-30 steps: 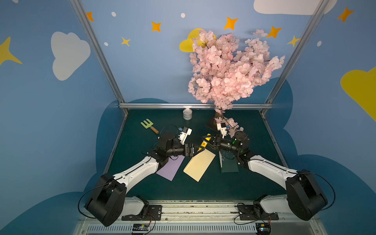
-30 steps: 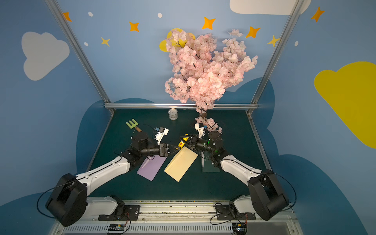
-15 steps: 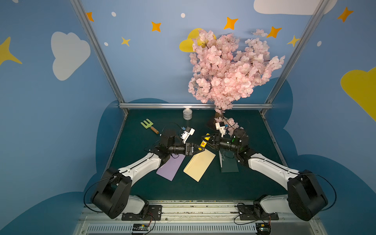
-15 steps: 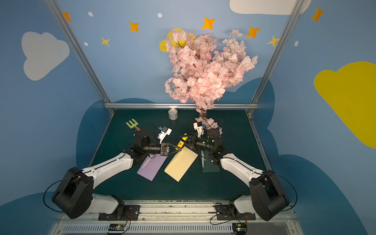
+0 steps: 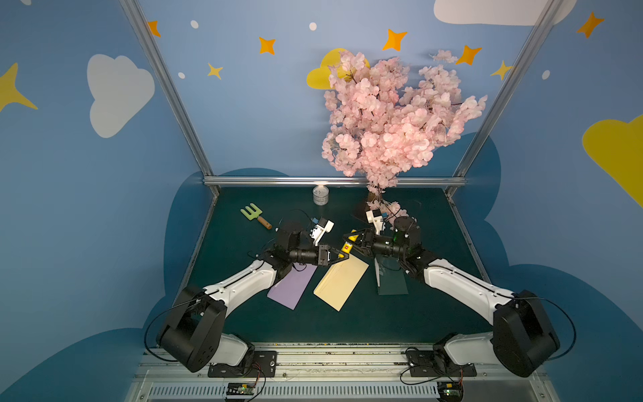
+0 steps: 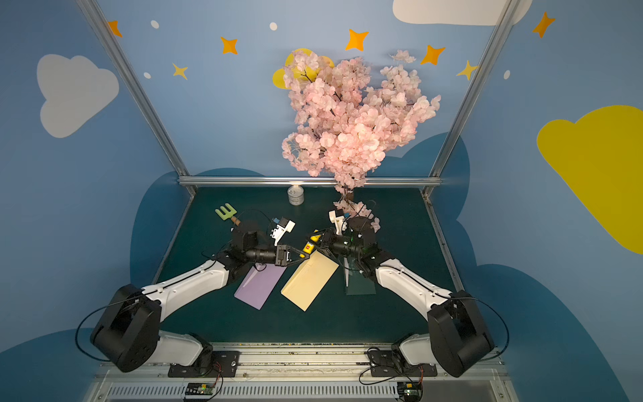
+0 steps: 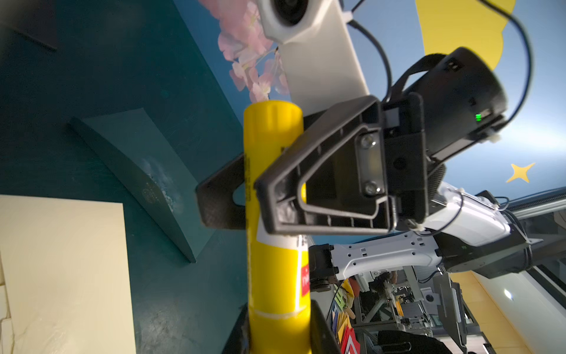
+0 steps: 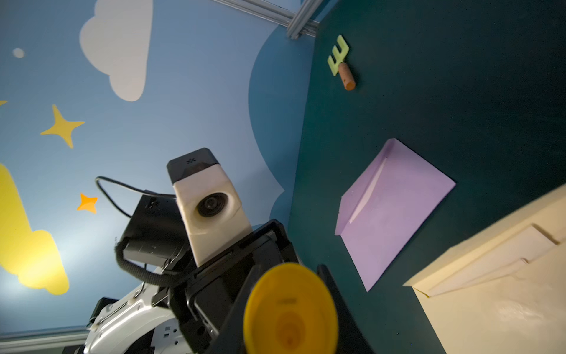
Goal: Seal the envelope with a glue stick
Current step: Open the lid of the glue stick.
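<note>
The yellow glue stick (image 5: 348, 245) hangs above the table's middle, between both arms. My right gripper (image 5: 349, 240) is shut on its middle; in the left wrist view its black fingers (image 7: 275, 196) clamp the glue stick (image 7: 275, 269). My left gripper (image 7: 278, 335) is shut on the stick's lower end, below a pale seam line. The right wrist view shows the stick's round yellow end (image 8: 291, 309) between the right jaws. Just below lies a cream envelope (image 5: 341, 280). To its right, a dark green envelope (image 5: 391, 282) has its flap raised, with a whitish smear (image 7: 156, 184).
A purple envelope (image 5: 288, 287) lies under the left arm. A green toy fork with a brown handle (image 5: 255, 215) lies at the back left. A small can (image 5: 320, 195) and a pink blossom tree (image 5: 382, 121) stand at the back.
My left gripper has stayed at the glue stick with its jaws on the stick's lower end. The right arm has held the stick still.
</note>
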Motion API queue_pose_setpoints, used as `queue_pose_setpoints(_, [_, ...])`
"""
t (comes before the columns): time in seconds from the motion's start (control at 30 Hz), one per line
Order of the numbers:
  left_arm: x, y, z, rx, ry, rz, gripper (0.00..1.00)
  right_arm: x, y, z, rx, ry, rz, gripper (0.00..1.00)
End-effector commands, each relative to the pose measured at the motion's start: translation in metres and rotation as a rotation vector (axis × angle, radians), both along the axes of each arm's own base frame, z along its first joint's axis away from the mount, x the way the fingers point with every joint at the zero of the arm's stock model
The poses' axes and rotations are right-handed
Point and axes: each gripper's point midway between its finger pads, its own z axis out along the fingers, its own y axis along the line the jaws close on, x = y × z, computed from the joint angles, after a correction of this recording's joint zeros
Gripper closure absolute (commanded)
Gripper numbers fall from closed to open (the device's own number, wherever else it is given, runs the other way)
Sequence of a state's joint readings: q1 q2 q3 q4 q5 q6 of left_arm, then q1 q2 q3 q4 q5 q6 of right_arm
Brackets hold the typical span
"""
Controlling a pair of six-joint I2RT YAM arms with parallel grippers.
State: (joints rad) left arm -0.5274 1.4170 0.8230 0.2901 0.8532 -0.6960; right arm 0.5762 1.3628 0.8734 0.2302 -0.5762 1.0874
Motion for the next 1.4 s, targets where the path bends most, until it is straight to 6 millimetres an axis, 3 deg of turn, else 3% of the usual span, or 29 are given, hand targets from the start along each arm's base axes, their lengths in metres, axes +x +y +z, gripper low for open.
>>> queue_pose_setpoints(0.0, [0.0, 0.002, -0.008, 0.138, -0.116, 0.04, 0.97, 0.002, -0.029, -0.03, -0.254, 0.091, -0.12, 1.0])
queue_pose_setpoints(0.17, [0.01, 0.006, -0.025, 0.3, -0.2, 0.163, 0.97, -0.002, -0.047, -0.064, -0.445, 0.218, -0.164, 1.0])
queue_pose_setpoints(0.3, [0.002, 0.005, -0.026, 0.283, -0.197, 0.15, 0.97, 0.001, -0.044, -0.064, -0.407, 0.195, -0.173, 1.0])
queue_pose_setpoints(0.5, [-0.026, 0.002, 0.011, 0.03, -0.13, -0.013, 0.97, 0.011, -0.028, -0.008, -0.079, -0.064, -0.096, 1.0])
queue_pose_setpoints(0.67, [-0.038, 0.005, 0.027, -0.082, -0.046, -0.126, 0.97, 0.004, -0.024, 0.032, -0.017, -0.251, -0.021, 1.0])
queue_pose_setpoints(0.73, [-0.039, 0.005, 0.028, -0.106, -0.018, -0.15, 0.97, 0.002, -0.024, 0.038, -0.013, -0.29, -0.007, 1.0])
queue_pose_setpoints(0.87, [-0.042, 0.004, 0.03, -0.125, -0.004, -0.179, 0.97, 0.005, -0.033, 0.031, -0.056, -0.302, -0.049, 1.0])
queue_pose_setpoints(1.07, [-0.047, 0.008, 0.03, -0.12, -0.014, -0.183, 0.97, 0.019, -0.068, 0.008, -0.253, -0.223, -0.216, 1.0])
queue_pose_setpoints(1.23, [-0.034, 0.014, 0.017, -0.05, -0.076, -0.063, 0.97, 0.023, -0.083, -0.016, -0.349, -0.089, -0.269, 1.0])
queue_pose_setpoints(1.37, [-0.018, 0.018, 0.001, 0.036, -0.163, 0.08, 0.97, 0.023, -0.085, -0.023, -0.365, -0.045, -0.267, 1.0])
